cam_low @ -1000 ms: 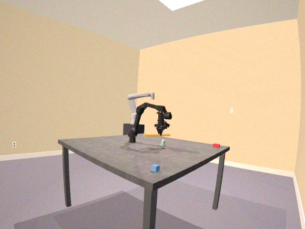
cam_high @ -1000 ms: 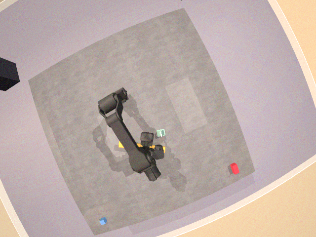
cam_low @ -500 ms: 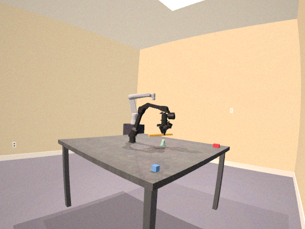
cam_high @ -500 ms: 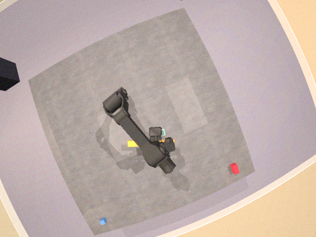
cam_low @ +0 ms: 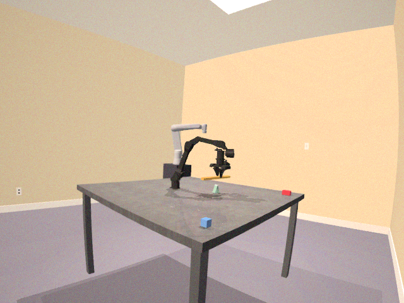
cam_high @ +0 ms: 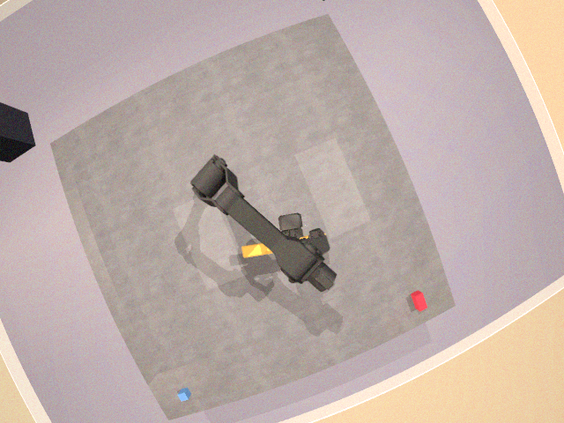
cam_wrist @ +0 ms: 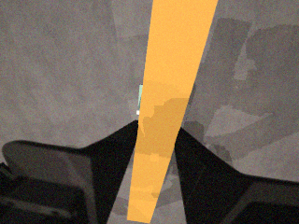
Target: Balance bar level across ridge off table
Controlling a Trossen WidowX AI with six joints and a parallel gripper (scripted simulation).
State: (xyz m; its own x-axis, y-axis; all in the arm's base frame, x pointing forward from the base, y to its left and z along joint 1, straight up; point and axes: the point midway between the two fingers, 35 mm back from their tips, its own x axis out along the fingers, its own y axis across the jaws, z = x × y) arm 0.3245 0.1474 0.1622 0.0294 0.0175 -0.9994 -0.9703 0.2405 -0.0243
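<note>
An orange bar [cam_high: 256, 250] [cam_low: 207, 178] [cam_wrist: 175, 51] is held in the air above the table [cam_low: 137, 199]. In the exterior view it looks close to level, its right end slightly higher. My gripper [cam_low: 219, 177] [cam_wrist: 157, 128] points down and is shut on the bar; in the wrist view a long part of the bar reaches past the fingertips at the top. The pale green ridge [cam_low: 216, 189] [cam_wrist: 140, 96] stands on the table below the bar, with a gap between them. In the wrist view only a sliver of it shows at the bar's left edge. In the top view the arm hides the ridge.
A red block [cam_high: 419, 300] [cam_low: 286, 192] lies near one table corner. A blue cube [cam_high: 183, 394] [cam_low: 206, 222] lies near another corner. A white arm [cam_low: 177, 140] on a dark pedestal stands behind the table. The black arm's shadow falls around the ridge.
</note>
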